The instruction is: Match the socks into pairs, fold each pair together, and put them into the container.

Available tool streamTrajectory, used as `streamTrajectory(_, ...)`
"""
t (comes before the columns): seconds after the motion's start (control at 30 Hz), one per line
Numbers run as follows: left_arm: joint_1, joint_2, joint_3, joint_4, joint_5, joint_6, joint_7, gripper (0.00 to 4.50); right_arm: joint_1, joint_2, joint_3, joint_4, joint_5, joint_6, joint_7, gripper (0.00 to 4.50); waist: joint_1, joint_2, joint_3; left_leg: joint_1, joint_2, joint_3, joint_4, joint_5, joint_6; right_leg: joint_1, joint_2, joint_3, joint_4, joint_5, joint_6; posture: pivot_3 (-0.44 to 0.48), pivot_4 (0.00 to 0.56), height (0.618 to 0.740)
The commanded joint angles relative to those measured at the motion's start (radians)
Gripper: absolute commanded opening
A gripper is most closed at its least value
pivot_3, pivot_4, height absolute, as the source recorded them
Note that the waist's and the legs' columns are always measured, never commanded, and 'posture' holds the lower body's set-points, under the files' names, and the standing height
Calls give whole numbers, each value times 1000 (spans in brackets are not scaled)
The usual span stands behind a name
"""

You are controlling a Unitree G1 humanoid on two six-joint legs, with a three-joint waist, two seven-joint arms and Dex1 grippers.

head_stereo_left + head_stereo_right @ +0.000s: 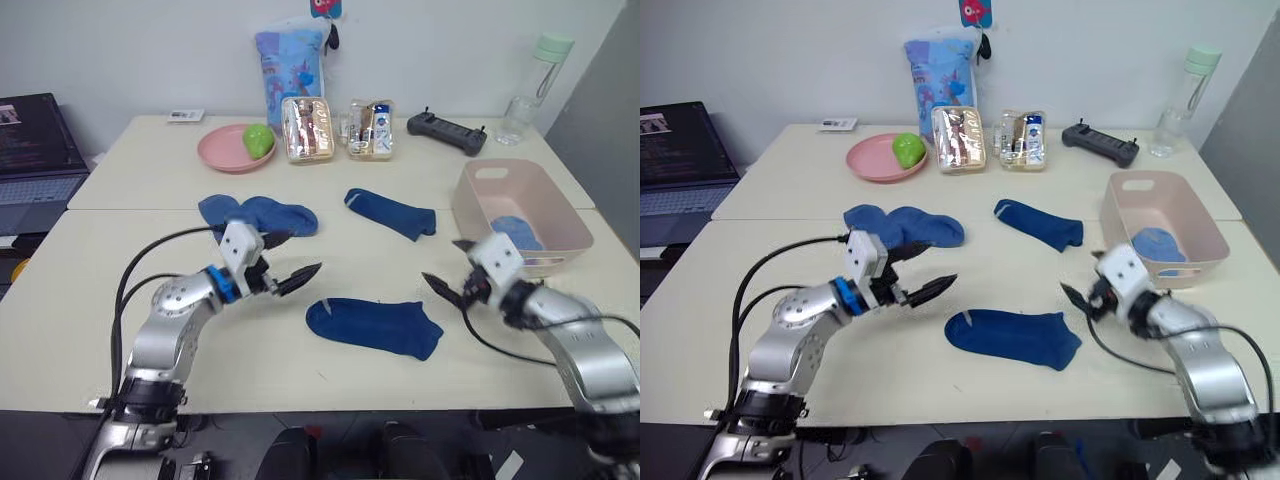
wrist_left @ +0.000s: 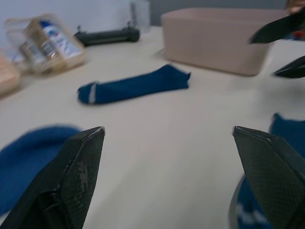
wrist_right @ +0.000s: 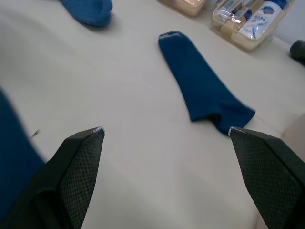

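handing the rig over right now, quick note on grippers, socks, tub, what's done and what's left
Left gripper open, empty, above the table beside the two overlapping blue knit socks.
Right gripper open, empty, beside the pale pink plastic tub.
Dark blue sock lies flat between the grippers; another dark blue sock lies farther back.
Done: a lighter blue sock bundle is in the tub.
Left: pair, fold and load the socks on the table.

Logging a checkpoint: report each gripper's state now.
Left gripper: open, holding nothing.
Right gripper: open, holding nothing.
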Motion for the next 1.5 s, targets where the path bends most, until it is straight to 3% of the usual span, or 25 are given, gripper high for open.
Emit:
streamTrajectory(0.03,-48,-27,-34,-6,15,-9,6,4467,-120,49,54,110,-33,32,-24,4500,0,0,0,0,0,0,0,0,0,0,0,0,0,0,0,0,150,740)
streamTrajectory(0.27,-111,-99,-52,22,28,-27,40,4467,-420,164,140,572,-152,-51,-90,4500,-3,0,0,-3,0,0,1,0,0,-3,0,0,0,0,0,0,150,740)
streamTrajectory(0.53,-58,-106,-55,-29,33,-17,66,4467,-576,231,86,936,-171,-130,-180,4500,-9,0,0,-4,0,0,0,0,0,-4,0,0,0,0,-1,0,150,740)
streamTrajectory(0.63,-58,-107,-52,-31,33,-15,73,4500,-605,247,59,986,-147,-107,-156,3887,-12,0,0,-4,0,0,1,0,0,-3,0,0,1,0,-1,0,150,740)
streamTrajectory(0.8,-62,-112,-57,-30,35,-16,84,4500,-608,255,62,986,-151,-110,-132,2140,-14,0,0,-4,0,0,1,0,0,-4,0,0,0,0,-1,0,150,740)
streamTrajectory(1.0,-64,-107,-54,-14,39,-22,77,4500,-551,253,50,879,-114,-41,-73,36,-19,0,0,-4,0,0,1,0,0,-4,0,0,1,0,-1,0,150,740)
streamTrajectory(1.17,-59,-92,-42,-9,31,-4,68,4500,-453,204,97,619,-103,56,31,36,-19,0,0,-5,0,-1,0,0,0,-4,0,0,0,0,-1,0,150,740)
streamTrajectory(1.33,-38,-48,-1,0,4,30,52,4500,-297,109,131,178,-11,196,170,36,-20,1,0,-5,0,-2,0,0,0,-4,0,-1,0,0,0,0,150,740)
streamTrajectory(1.5,-11,54,-72,100,125,-166,-68,4500,-182,-22,37,-130,142,432,230,36,-18,1,0,-5,0,-2,0,0,0,-4,0,-2,0,0,0,0,150,740)
